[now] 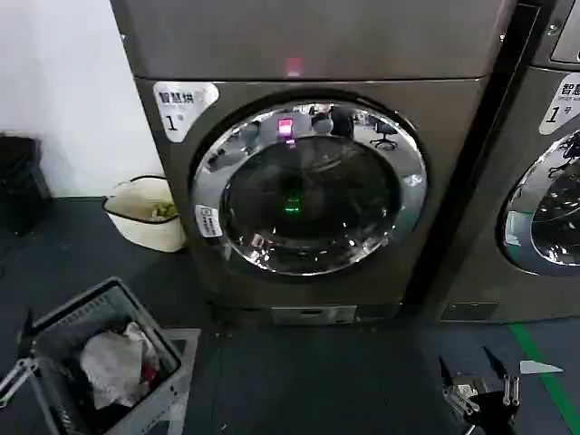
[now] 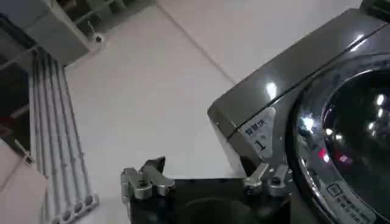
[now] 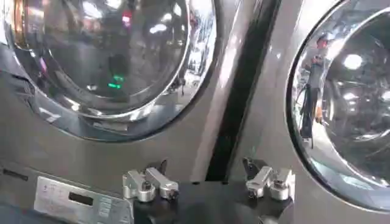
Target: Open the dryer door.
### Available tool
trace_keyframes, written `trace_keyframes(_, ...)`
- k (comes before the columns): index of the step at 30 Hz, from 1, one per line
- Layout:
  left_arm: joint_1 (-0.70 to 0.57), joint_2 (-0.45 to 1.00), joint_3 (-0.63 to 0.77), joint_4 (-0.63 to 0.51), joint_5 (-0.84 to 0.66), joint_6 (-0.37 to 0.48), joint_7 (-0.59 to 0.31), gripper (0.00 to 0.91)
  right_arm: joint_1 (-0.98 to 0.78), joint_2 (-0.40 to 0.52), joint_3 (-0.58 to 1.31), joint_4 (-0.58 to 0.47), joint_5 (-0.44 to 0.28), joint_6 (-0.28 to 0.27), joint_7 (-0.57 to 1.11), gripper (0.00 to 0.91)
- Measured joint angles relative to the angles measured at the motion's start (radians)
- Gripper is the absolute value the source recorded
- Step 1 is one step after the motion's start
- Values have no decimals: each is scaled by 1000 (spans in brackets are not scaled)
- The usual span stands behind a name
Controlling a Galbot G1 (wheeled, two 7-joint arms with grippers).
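The bronze-grey dryer (image 1: 308,63) stands straight ahead, with a white "1" label (image 1: 181,105) at its upper corner. Its round dryer door (image 1: 308,190), a chrome ring around dark glass, lies flush against the front. My right gripper (image 1: 469,370) hangs low at the right, open and holding nothing. In the right wrist view this gripper (image 3: 206,168) faces the dark gap (image 3: 244,91) beside the dryer door (image 3: 103,55). My left gripper (image 1: 18,362) sits low at the far left. In its wrist view the left gripper (image 2: 207,171) is open, off from the dryer's label (image 2: 259,135).
A twin machine (image 1: 544,181) with a similar chrome door (image 3: 347,103) stands at the right. A white basket (image 1: 136,227) sits by the wall at the left. A grey crate (image 1: 54,317) with white cloth is on the dark floor in front. Green tape (image 1: 544,372) marks the floor.
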Motion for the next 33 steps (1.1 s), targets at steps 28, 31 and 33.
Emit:
trace_keyframes(28,1,-6,40,-35,14,10,17,907,150,-210,-131,72,67,-93,-92,907)
trace_keyframes(31,3,-8,40,-38,16,9,17,907,180,-250,-158,76,98,-118,-92,907)
trace_keyframes(33,5,-10,40,-42,20,9,18,907,202,-273,-174,76,115,-131,-91,907)
